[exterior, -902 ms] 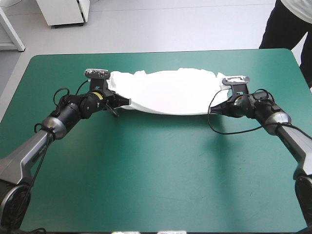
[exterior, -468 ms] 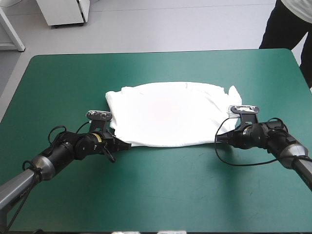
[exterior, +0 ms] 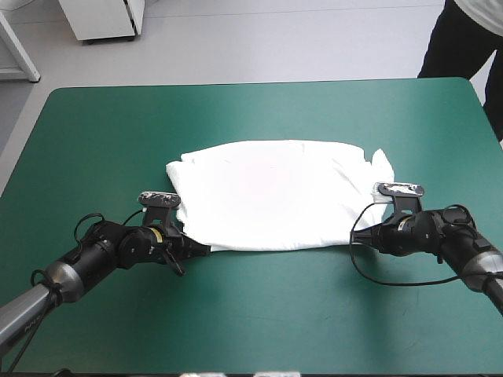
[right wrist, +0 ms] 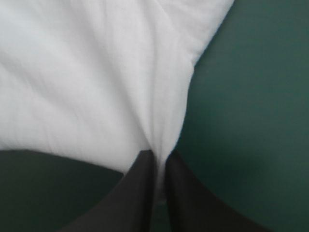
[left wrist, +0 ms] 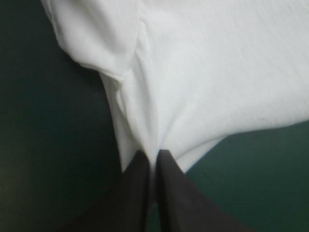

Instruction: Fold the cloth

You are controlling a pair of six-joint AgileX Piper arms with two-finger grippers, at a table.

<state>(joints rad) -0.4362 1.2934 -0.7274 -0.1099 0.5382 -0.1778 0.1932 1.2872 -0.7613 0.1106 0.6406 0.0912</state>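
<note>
The T-shirt (exterior: 271,196) lies spread in one broad white layer on the middle of the bench (exterior: 259,330), stretched between the two end effectors. Its top is mostly smooth, with faint wrinkles. The near hem runs in a shallow curve from one end effector to the other, and the far edge is rounded. Ahead of the right end effector a small pointed flap juts from the far corner. The far corner ahead of the left end effector is bunched into short folds.

The left end effector (exterior: 202,247) sits low over the bench at the near corner of the T-shirt on its side. Its wrist view shows the black fingers (left wrist: 137,193) drawn almost together, pinching a thin strip of white cloth at their tips. Creases fan out ahead from that pinch. A doubled, rounded fold lies ahead and to one side, and the teal-green cover (left wrist: 48,125) shows on both flanks of the fingers.

The right end effector (exterior: 355,237) holds the opposite near corner, also low over the bench. In its wrist view the fingers (right wrist: 140,198) stand nearly closed, with cloth gripped between the tips. The cloth widens ahead into a wide white sheet with soft ripples. The side edge of the T-shirt runs away from the pinch at a slant, with bare cover beside it.

Both arms reach in from the near side, well apart, with bare teal-green cover between them.
</note>
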